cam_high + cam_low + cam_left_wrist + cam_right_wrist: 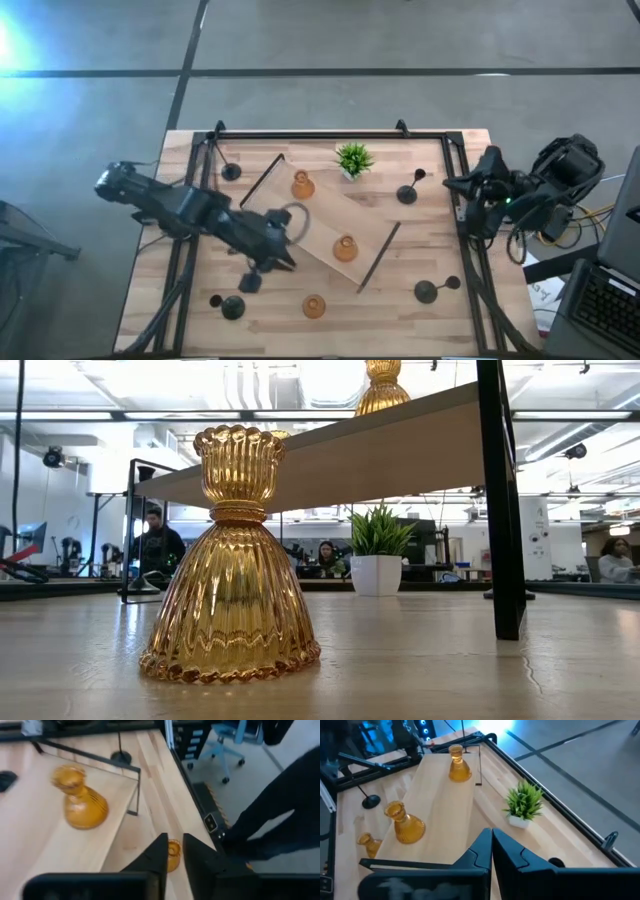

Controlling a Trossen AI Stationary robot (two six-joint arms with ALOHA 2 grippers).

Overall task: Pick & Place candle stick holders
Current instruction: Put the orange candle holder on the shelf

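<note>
High view straight down; low view table-level — both share potted plant (354,158).

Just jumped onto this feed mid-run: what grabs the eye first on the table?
The wooden tray lies diagonally mid-table with two amber holders on it, and the left gripper hangs over its near-left edge. A third amber holder stands on the table by the front edge, black holders dot the corners, and a green plant sits at the back.
</note>
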